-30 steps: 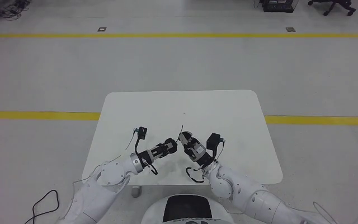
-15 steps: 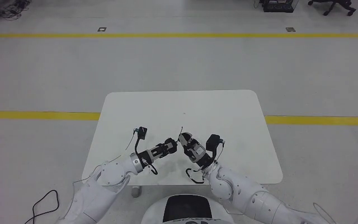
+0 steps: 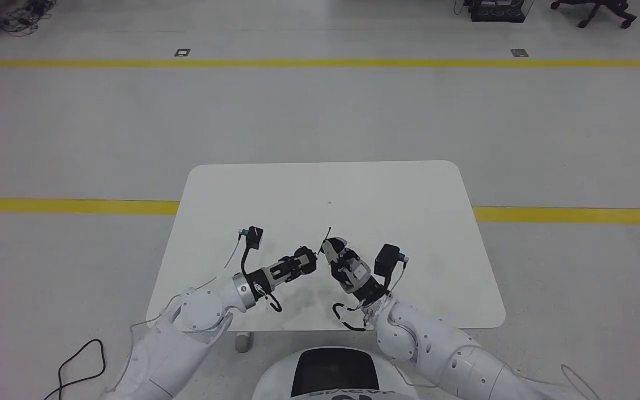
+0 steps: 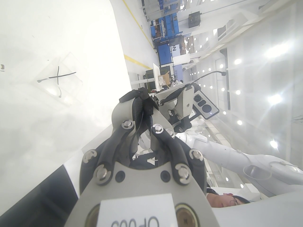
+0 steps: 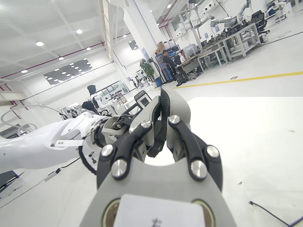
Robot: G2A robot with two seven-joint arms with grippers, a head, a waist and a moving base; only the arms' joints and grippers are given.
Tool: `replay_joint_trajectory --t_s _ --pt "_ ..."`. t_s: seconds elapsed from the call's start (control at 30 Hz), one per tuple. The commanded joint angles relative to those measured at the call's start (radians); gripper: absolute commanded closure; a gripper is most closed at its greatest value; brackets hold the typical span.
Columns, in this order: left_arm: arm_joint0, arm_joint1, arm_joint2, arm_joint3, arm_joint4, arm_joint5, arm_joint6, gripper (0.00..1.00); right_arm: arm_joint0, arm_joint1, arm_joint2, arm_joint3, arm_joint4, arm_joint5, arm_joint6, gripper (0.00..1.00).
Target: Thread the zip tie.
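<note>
The top view looks steeply down from high above both arms onto the whole table (image 3: 400, 195) and the floor beyond. The left wrist view sits close behind the left gripper (image 4: 142, 100), facing along its fingers (image 4: 120, 114); past the fingertips lie the right arm (image 4: 225, 152) and the hall, beside them the table. The right wrist view sits close behind the right gripper (image 5: 162, 102), facing along its fingers (image 5: 180, 109), the left arm (image 5: 47, 138) beside them. All three share the table where the fingertips meet.
</note>
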Motion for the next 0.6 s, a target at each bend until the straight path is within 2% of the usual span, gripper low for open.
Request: replay_joint_trajectory --t_s 0.0,0.17,0.3,0.43,0.57 --pt "0.0 0.0 0.0 0.0 0.0 0.0 0.0 1.0 0.0 0.0 0.0 0.0 0.0 0.0 0.0 1.0" --pt "0.004 -0.002 0.013 -0.003 -0.012 0.008 0.004 1.0 -0.003 0.0 0.008 -0.002 -0.022 0.0 0.0 1.0" --pt "0.03 -0.004 0.016 -0.002 -0.035 0.055 0.054 1.0 -0.022 0.006 0.005 0.012 -0.047 0.0 -0.044 1.0" --pt "0.063 0.0 0.003 -0.026 -0.075 0.094 0.078 1.0 -0.018 0.015 -0.024 0.02 -0.05 0.0 -0.09 1.0" --pt "0.095 0.005 -0.01 -0.066 -0.092 0.118 0.071 1.0 0.001 0.023 -0.065 0.029 -0.025 0.0 -0.109 1.0"
